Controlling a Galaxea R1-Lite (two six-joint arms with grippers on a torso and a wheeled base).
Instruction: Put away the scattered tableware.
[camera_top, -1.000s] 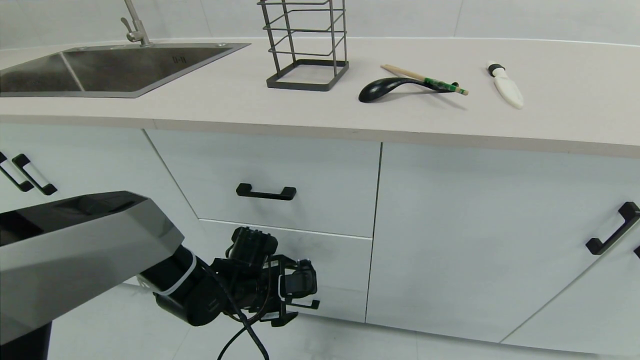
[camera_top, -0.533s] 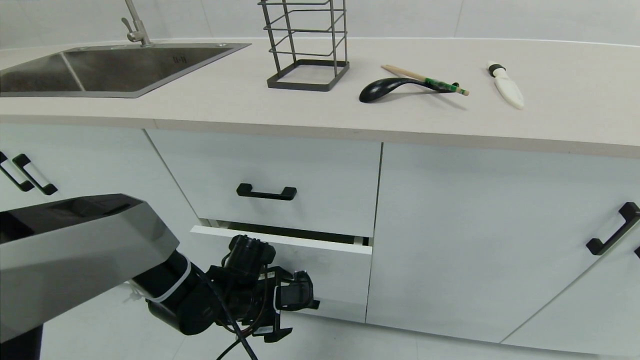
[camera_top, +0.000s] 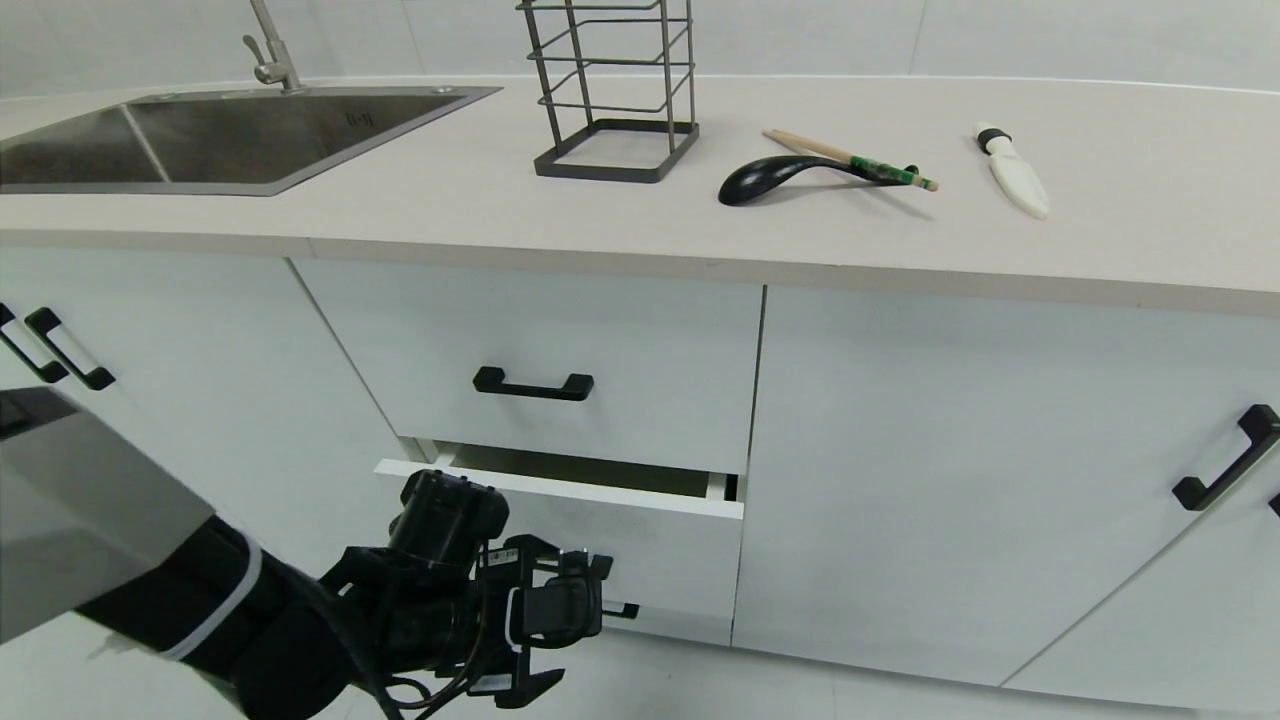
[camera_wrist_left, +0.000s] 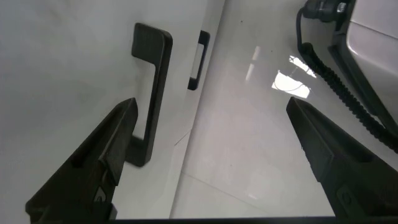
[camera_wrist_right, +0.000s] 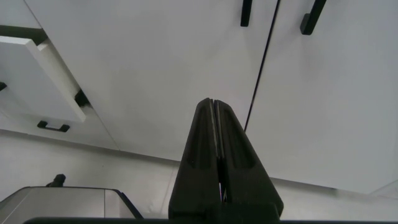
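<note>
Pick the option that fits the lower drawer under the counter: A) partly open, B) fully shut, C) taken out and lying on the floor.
A: the lower drawer juts forward with a dark gap behind its top edge, while the upper drawer above it sits flush.

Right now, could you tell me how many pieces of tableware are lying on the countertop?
3: a black spoon right of the wire rack, chopsticks resting across its handle, and a white utensil farther right. None seems hidden.
</note>
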